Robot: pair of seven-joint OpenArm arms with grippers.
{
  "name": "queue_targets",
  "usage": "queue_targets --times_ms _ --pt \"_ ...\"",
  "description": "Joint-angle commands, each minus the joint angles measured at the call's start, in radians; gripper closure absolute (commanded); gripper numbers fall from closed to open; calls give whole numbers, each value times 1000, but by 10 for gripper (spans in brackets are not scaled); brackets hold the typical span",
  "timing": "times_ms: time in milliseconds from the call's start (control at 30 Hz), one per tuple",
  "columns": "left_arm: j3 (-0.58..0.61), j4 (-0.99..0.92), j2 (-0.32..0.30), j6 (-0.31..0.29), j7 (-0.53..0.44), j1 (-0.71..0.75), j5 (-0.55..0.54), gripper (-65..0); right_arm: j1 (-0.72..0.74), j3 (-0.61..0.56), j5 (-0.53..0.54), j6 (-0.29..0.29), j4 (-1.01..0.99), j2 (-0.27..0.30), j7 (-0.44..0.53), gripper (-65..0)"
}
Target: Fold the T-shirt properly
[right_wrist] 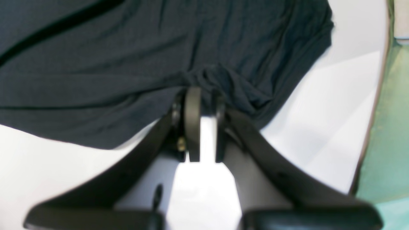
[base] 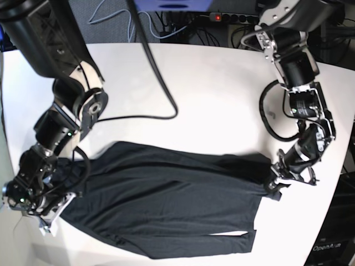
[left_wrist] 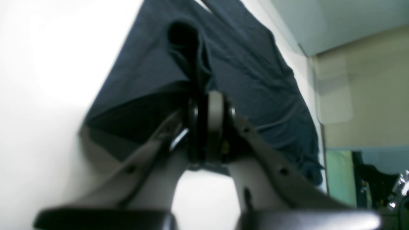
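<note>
The T-shirt lies spread on the white table as a wide dark charcoal sheet, slightly wrinkled. At the shirt's right edge in the base view, my left gripper is shut on a raised fold of cloth. Its wrist view shows that fabric pinched between the closed fingertips of the gripper. My right gripper holds the shirt's left edge. In the right wrist view the cloth bunches at the tips of the gripper, whose fingers stand nearly together.
A thick black cable crosses the table from the back toward the arm on the view's left. More cables and a power strip lie beyond the far edge. The table's edge runs well behind both grippers.
</note>
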Motion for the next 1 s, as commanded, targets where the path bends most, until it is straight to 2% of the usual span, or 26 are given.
queue_targets --times_ms 0,167,467,800,967 --pt "2 18 -7 -14 -19 -40 -22 -23 38 -23 6 -5 12 9 40 -42" --pt "7 17 -18 -14 -19 -58 -16 -23 32 -89 6 -5 12 7 69 -42" --pt "7 -74 -22 -17 -31 -61 -17 -25 -8 -91 6 -5 12 7 96 -42" --pt "5 -80 -24 -20 -33 -61 -17 -25 -106 -88 6 -5 12 9 98 -42" --pt "8 -82 -24 -19 -73 -61 -17 -25 -140 -88 6 -5 15 9 98 -42"
